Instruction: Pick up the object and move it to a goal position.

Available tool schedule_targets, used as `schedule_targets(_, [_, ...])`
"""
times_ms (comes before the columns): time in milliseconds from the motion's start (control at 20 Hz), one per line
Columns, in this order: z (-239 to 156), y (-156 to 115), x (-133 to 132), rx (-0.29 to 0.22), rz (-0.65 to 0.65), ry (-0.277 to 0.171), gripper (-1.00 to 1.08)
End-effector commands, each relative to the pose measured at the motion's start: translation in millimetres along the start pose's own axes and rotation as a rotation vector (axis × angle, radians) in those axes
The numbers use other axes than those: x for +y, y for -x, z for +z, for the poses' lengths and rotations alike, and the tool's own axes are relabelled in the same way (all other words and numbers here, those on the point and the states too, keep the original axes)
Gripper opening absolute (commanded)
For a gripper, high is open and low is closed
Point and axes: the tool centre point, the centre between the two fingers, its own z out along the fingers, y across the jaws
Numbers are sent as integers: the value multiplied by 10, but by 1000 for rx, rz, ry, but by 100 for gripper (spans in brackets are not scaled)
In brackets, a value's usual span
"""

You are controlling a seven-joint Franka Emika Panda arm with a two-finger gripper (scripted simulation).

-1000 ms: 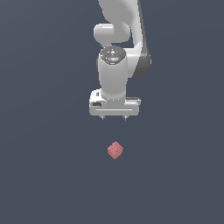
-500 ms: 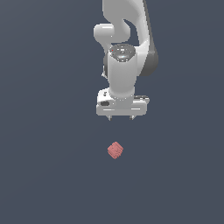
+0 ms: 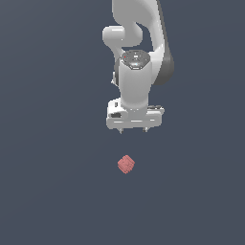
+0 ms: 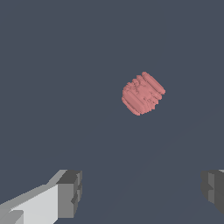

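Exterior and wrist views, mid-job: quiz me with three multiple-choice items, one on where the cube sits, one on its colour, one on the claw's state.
1. Where is the small pinkish-red ridged cube relative to the white robot claw in the exterior view?
A. Below it, apart
B. Between its fingers
C. Above it

2. What colour is the cube?
A. Blue
B. Pinkish-red
C. Green

3. What state is the claw in?
A. Shut on the cube
B. Shut on nothing
C. Open, holding nothing

Answers:
1 A: dark floor shows between claw and cube.
2 B: both views show that hue.
3 C: the wrist view shows the grey fingertips wide apart, the cube beyond them.
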Motion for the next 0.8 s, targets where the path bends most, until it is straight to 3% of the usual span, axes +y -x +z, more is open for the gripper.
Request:
schedule_targets(0, [31,-34,10,-2,-27,3,100])
schedule_targets(750, [432,-435,140,-20,-368,26,100])
